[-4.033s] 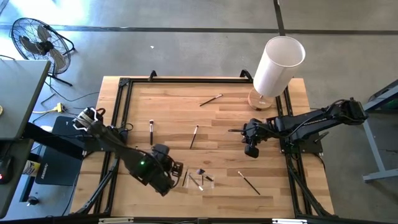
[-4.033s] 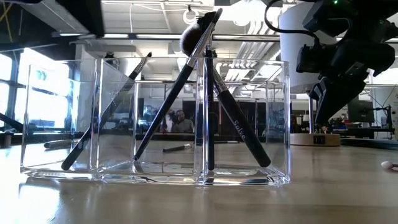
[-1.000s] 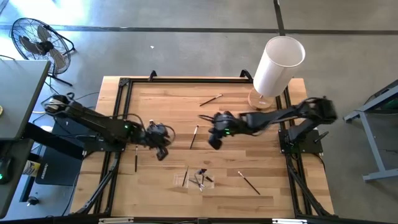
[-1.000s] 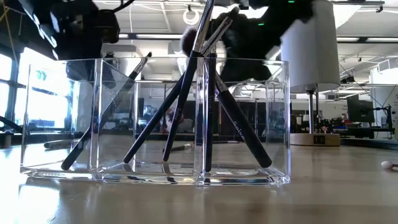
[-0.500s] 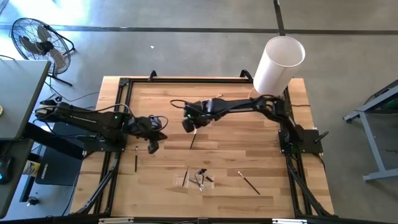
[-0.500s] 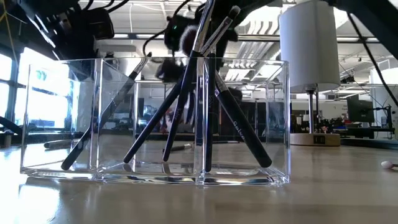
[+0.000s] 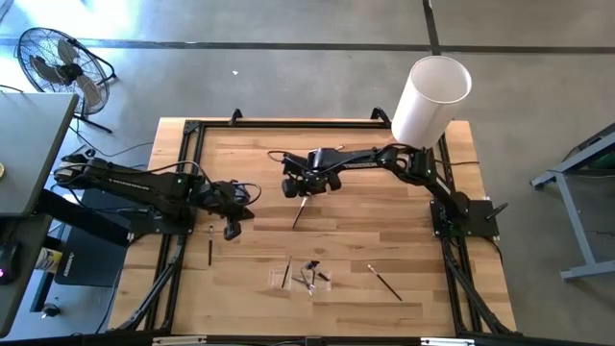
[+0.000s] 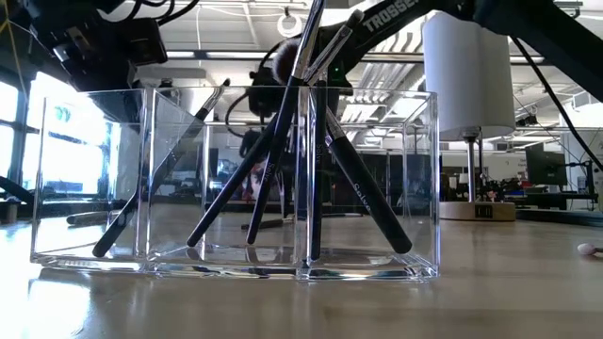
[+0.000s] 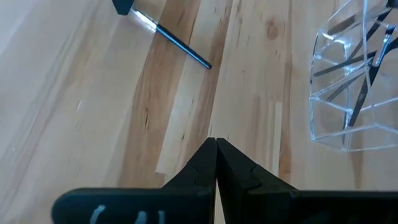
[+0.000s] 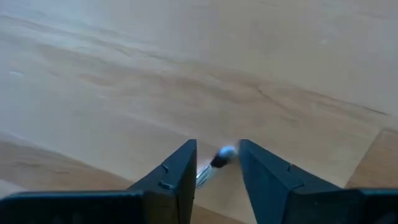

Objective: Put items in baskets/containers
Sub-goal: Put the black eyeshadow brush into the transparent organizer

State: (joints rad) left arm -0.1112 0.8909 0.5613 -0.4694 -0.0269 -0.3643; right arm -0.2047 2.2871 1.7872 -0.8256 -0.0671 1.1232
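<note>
Light-wood slatted table point(image 7: 404, 231) bearing one clear three-compartment acrylic holder point(image 8: 236, 184) at 6 o'clock, containing about five dark-handled brushes point(image 8: 350, 184). Four loose brushes lie outside. Right gripper point(image 10: 216, 163), spread, straddles a dark-handled brush's tip point(image 10: 222, 155) at centre; left gripper point(image 9: 216, 163), pressed together, at 9 o'clock.

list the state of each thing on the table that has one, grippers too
left gripper: shut, empty, above bare wood
right gripper: open, straddling the brush tip
clear holder: upright, several brushes leaning inside
brush by the right gripper: flat on the table
brush near the left arm: flat on the table
brush near the holder: flat, outside it
white cylinder: upright on its wooden base
</note>
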